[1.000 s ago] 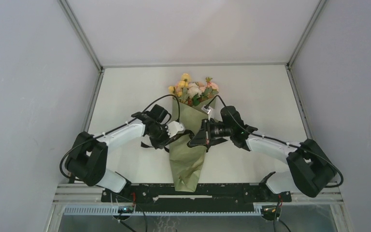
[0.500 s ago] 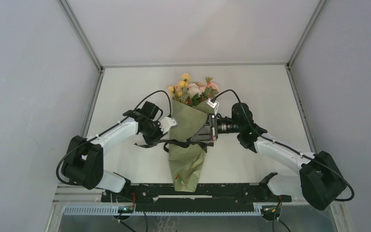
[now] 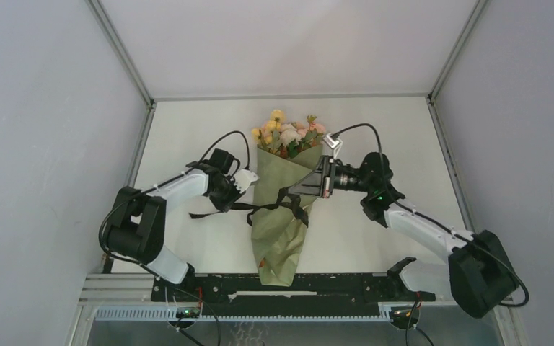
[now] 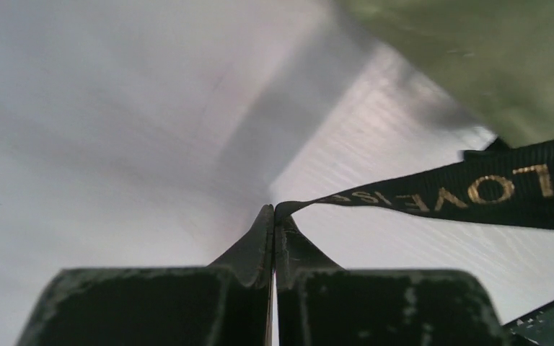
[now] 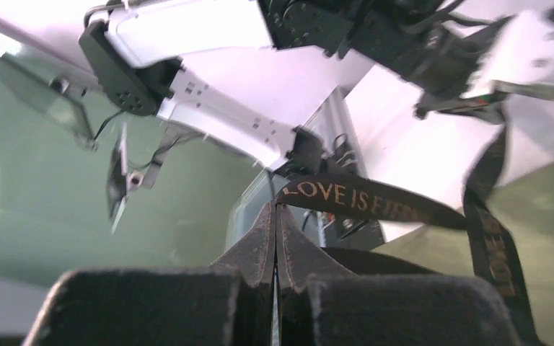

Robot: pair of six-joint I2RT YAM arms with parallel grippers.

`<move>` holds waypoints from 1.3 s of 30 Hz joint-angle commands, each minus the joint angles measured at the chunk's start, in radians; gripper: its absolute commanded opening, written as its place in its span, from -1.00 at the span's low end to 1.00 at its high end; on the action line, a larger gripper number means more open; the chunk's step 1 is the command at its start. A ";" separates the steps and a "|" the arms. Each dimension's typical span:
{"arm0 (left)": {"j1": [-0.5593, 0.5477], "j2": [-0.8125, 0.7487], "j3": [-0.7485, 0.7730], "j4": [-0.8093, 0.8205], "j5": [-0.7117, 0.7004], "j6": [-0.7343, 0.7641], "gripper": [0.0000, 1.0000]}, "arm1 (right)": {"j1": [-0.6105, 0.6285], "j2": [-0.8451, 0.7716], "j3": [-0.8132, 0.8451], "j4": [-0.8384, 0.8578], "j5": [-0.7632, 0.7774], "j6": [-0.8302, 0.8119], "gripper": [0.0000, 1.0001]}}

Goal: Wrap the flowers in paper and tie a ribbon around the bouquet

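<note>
The bouquet lies on the white table with its paper [image 3: 278,238] cone pointing toward the arms and the flowers [image 3: 288,133] at the far end. The black ribbon [image 3: 263,206] crosses the cone's middle, with loops on the right side. My left gripper [image 3: 229,205] sits just left of the cone, shut on one ribbon end [image 4: 433,191], which runs taut to the paper [image 4: 476,58]. My right gripper [image 3: 286,194] hovers over the cone's right edge, shut on the other end [image 5: 361,198], printed "LOVE IS ETERNAL".
A loose ribbon tail [image 3: 200,215] trails on the table left of my left gripper. Grey walls close in both sides and a metal rail [image 3: 288,287] runs along the near edge. The left arm [image 5: 216,108] fills the top of the right wrist view.
Both grippers have drawn apart, the left going left and the right mainly going up. The ribbon now stretches tighter across the cone.
</note>
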 commanded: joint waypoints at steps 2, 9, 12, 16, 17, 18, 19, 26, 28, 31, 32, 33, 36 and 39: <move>0.066 0.017 0.018 0.046 -0.010 -0.028 -1.00 | -0.155 -0.211 -0.097 -0.223 0.159 -0.100 -1.00; 0.068 -0.040 -0.006 0.037 0.026 -0.032 -1.00 | -0.214 -0.317 -0.134 -0.409 0.225 -0.202 -1.00; 0.068 -0.055 0.001 0.028 0.029 -0.037 -1.00 | -0.213 -0.300 -0.134 -0.339 0.165 -0.179 -1.00; 0.068 -0.056 0.002 0.031 -0.004 -0.029 -1.00 | -0.202 -0.275 -0.120 0.025 -0.004 0.032 -1.00; 0.068 -0.050 0.004 0.031 -0.004 -0.029 -1.00 | -0.190 -0.255 -0.096 0.125 -0.042 0.099 -1.00; 0.068 -0.042 0.006 0.030 -0.001 -0.030 -1.00 | -0.176 -0.238 -0.065 0.185 -0.062 0.147 -1.00; 0.068 -0.033 0.008 0.031 0.000 -0.031 -1.00 | -0.164 -0.227 -0.038 0.210 -0.069 0.172 -1.00; 0.068 -0.026 -0.007 0.045 0.010 -0.042 -1.00 | -0.258 -0.315 0.008 -0.308 0.140 -0.111 -1.00; 0.068 -0.034 -0.025 0.049 0.017 -0.040 -1.00 | -0.254 -0.365 0.008 -0.437 0.266 -0.200 -1.00; 0.068 -0.037 -0.032 0.048 0.024 -0.042 -1.00 | -0.227 -0.394 0.008 -0.539 0.345 -0.293 -1.00; 0.068 -0.039 -0.032 0.047 0.028 -0.044 -1.00 | -0.222 -0.388 0.008 -0.538 0.336 -0.301 -1.00; 0.068 -0.042 -0.032 0.047 0.031 -0.045 -1.00 | -0.213 -0.381 0.010 -0.534 0.332 -0.306 -1.00; 0.068 -0.047 -0.021 0.037 0.045 -0.052 -1.00 | -0.185 -0.351 0.032 -0.552 0.338 -0.344 -1.00; 0.068 -0.058 -0.012 0.031 0.061 -0.059 -1.00 | -0.149 -0.314 0.064 -0.571 0.347 -0.395 -1.00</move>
